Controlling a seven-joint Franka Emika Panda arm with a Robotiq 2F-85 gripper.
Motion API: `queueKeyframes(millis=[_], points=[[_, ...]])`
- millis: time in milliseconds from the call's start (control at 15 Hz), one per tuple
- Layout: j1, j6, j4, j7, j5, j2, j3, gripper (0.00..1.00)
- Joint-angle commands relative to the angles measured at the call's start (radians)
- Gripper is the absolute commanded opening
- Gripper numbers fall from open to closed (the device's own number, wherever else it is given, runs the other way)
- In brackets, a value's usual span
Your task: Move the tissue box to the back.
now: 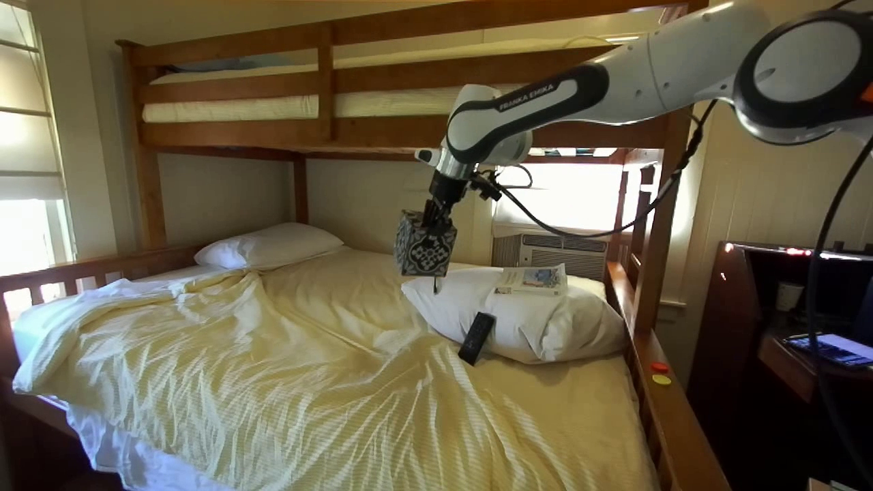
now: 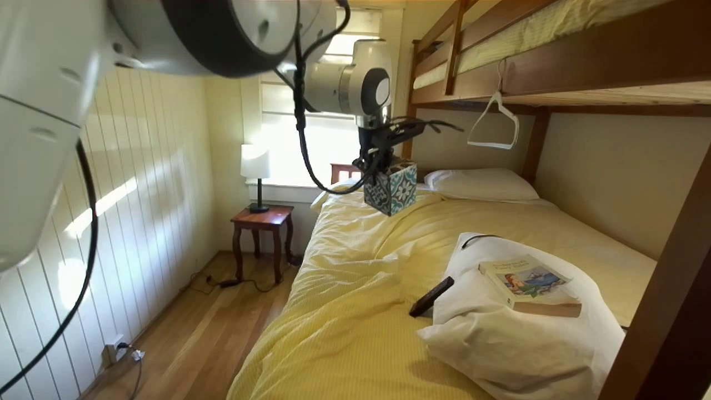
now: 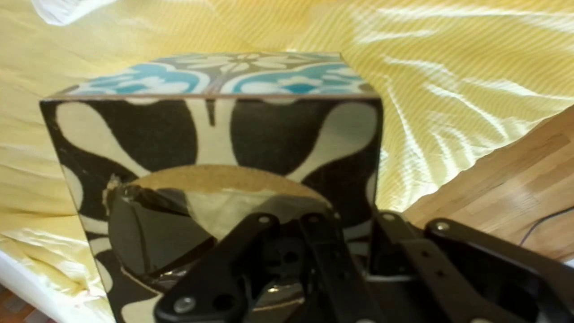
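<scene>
Arm (image 1: 634, 78), in an ext. view: brand "FRANKA EMIKA", light caps on blk. band (image 1: 526, 97), set in one line, slanting lengthwise. Book (image 2: 530, 284), in an ext. view, on pillow (image 2: 533, 344) nr. a bed (image 1: 559, 423) edge: title in two lines above the cover pic.; lower line approx. "Fairy Tales", upper line too blurred to read w/ certainty. Small mark at a corner of same book: illeg. Remote (image 1: 477, 337), against pillow: any key marks too small to read. Screen (image 1: 835, 346), nr. desk (image 1: 784, 365) edge: lit; any txt. too small to make out.
</scene>
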Motion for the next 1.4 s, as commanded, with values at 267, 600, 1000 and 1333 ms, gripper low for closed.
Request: queueKeyframes(millis=[267,600,1000,1333], points=[[0.093,-0.310,0.413,-0.005,-0.034,0.386,0.019,0.01],[0.126,-0.568,0.614,0.043,-0.058,0.561,-0.017,0.01],[0.129,-0.667,0.766,0.117,-0.134,0.685,-0.090,0.01],[0.138,-0.560,0.851,0.147,-0.129,0.719,-0.111,0.01]])
